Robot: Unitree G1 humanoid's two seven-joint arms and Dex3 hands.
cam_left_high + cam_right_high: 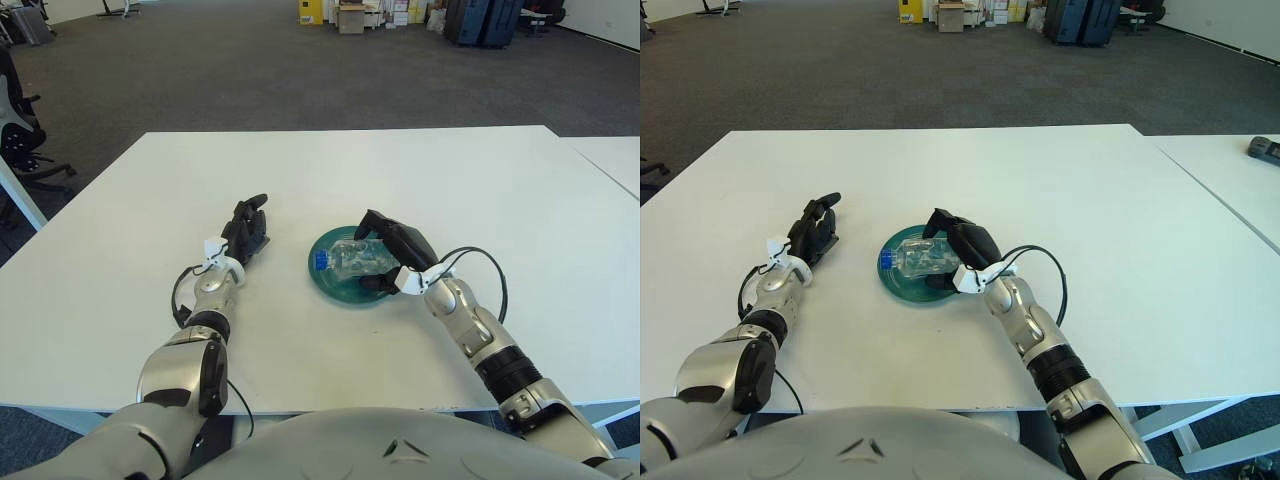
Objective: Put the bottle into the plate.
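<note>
A clear plastic bottle (pixel 350 258) with a blue cap lies on its side in a round green plate (pixel 323 282) at the table's middle, cap pointing left. My right hand (pixel 388 256) is at the bottle's right end. Its fingers curl over the top and the thumb sits under it, and it is opening to let go of the bottle. The hand hides the bottle's base. My left hand (pixel 245 232) shows on the white table to the left of the plate, fingers relaxed and empty.
The white table (pixel 420 180) stretches wide around the plate. A second table (pixel 1240 175) adjoins on the right with a small dark object (pixel 1264 148) on it. Chairs and boxes stand far off on the carpet.
</note>
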